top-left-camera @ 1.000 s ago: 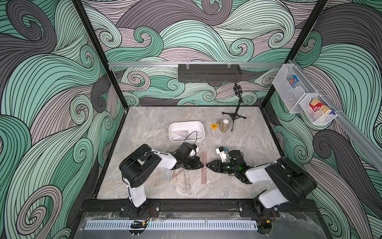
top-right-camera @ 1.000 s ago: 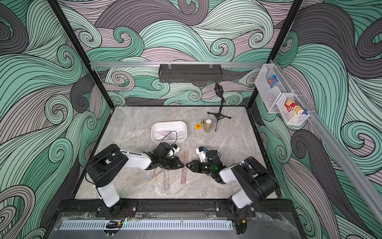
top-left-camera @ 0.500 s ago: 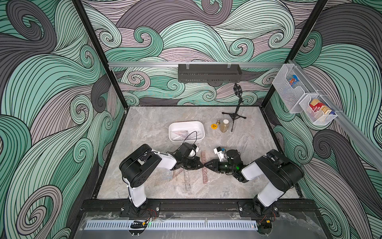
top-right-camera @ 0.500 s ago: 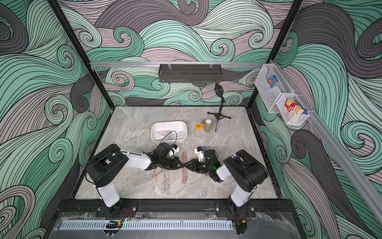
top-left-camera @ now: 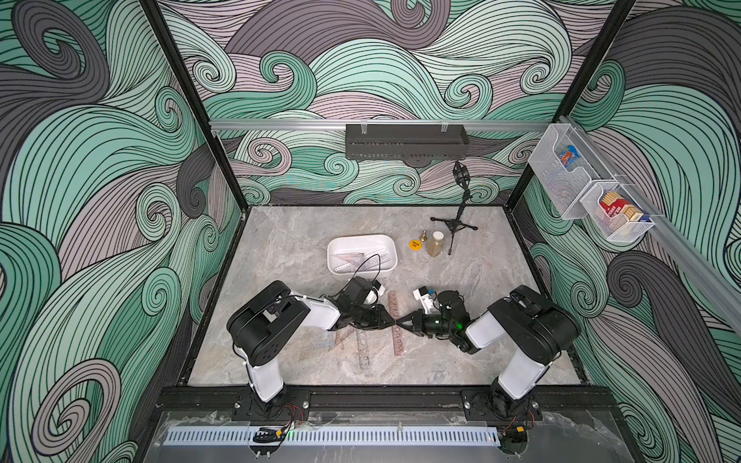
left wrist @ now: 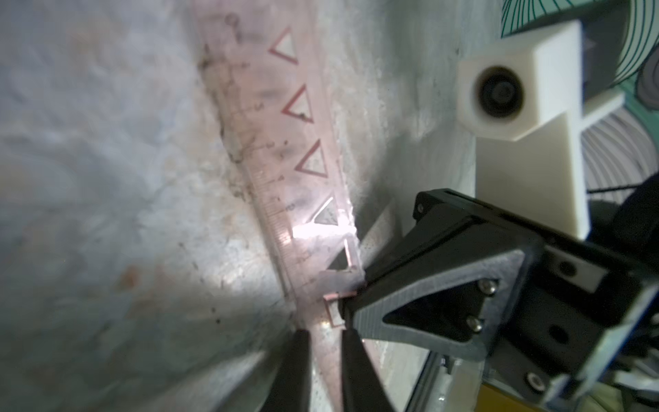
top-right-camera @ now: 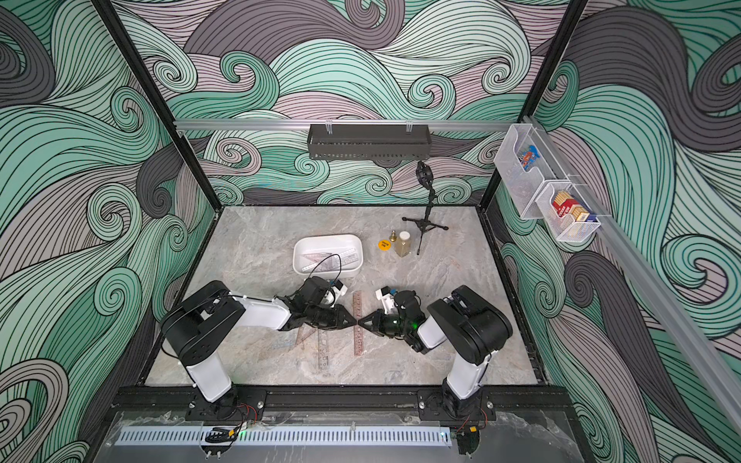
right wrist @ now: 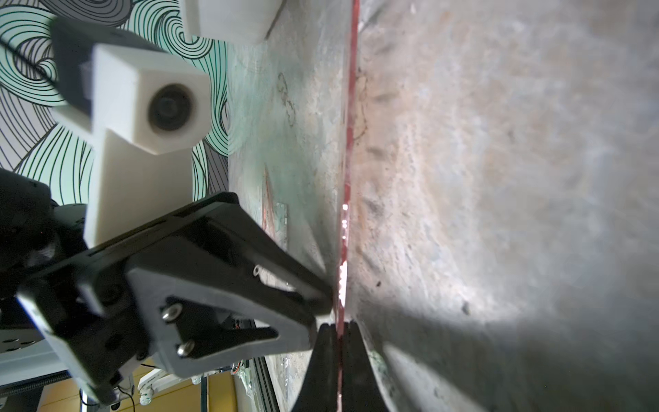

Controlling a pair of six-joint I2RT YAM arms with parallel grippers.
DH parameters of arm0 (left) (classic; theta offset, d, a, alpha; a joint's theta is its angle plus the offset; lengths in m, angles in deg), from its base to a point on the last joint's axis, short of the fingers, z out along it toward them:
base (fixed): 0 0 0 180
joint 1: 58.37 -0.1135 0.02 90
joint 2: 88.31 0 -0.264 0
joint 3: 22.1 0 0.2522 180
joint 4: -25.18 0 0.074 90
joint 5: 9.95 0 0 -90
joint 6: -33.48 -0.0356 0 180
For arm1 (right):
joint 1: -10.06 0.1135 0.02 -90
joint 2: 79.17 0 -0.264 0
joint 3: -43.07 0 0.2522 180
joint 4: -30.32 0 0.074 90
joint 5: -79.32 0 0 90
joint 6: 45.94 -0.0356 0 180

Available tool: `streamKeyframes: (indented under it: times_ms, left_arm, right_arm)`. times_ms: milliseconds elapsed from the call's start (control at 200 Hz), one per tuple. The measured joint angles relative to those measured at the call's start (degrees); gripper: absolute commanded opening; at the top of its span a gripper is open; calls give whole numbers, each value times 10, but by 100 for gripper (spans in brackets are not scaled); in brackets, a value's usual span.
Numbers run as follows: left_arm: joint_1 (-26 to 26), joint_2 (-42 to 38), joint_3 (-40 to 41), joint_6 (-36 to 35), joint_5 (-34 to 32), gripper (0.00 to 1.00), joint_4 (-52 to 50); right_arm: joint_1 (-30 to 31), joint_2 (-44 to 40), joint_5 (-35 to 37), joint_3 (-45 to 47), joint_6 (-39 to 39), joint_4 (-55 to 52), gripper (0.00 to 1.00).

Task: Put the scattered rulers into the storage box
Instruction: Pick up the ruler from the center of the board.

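A long pinkish stencil ruler (top-left-camera: 397, 340) (left wrist: 285, 149) lies near the front middle of the table. My right gripper (top-left-camera: 402, 322) (right wrist: 340, 342) is shut on its long edge, which shows edge-on between the pads in the right wrist view. My left gripper (top-left-camera: 389, 320) (left wrist: 322, 356) meets it tip to tip from the other side, open, with the same strip running between its parted fingers. A clear ruler (top-left-camera: 363, 350) and a pinkish triangle (top-left-camera: 345, 336) lie beside it, partly under the left arm. Behind stands the white storage box (top-left-camera: 333, 245) with rulers (top-left-camera: 353, 260) inside.
A small bottle (top-left-camera: 435, 243), a yellow disc (top-left-camera: 415, 244), a brass bell and a black tripod stand (top-left-camera: 455, 228) occupy the back right. A bluish triangle (top-left-camera: 325, 341) lies under the left forearm. A dark tray hangs on the back wall; wire baskets hang on the right wall.
The right gripper has slid left to the pinkish ruler and closed on its edge. The left gripper's jaws, shut before, have parted. The ruler has turned slightly, its far end swinging left.
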Motion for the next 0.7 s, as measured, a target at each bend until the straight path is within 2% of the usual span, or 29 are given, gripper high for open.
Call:
streamKeyframes:
  times_ms: [55, 105, 290, 405, 555, 700]
  left_arm:
    - [-5, -35, 0, -2, 1, 59, -19]
    - [-13, -75, 0, -1, 4, 67, -29]
    - [-58, -196, 10, 15, 47, 79, -13]
    - [-68, -225, 54, 56, 100, 80, 71]
    - [-68, -211, 102, 115, 163, 80, 160]
    - [-68, -202, 106, 154, 197, 73, 229]
  right_arm:
    - [0, -30, 0, 4, -9, 7, 0]
    - [-1, -65, 4, 6, -21, 16, 0]
    - [-8, -184, 47, 5, -58, 63, 0]
    - [-10, -217, 90, 2, -78, 84, 0]
    - [-10, -223, 135, -13, -99, 97, 0]
    - [-5, -223, 167, -41, -107, 99, 0]
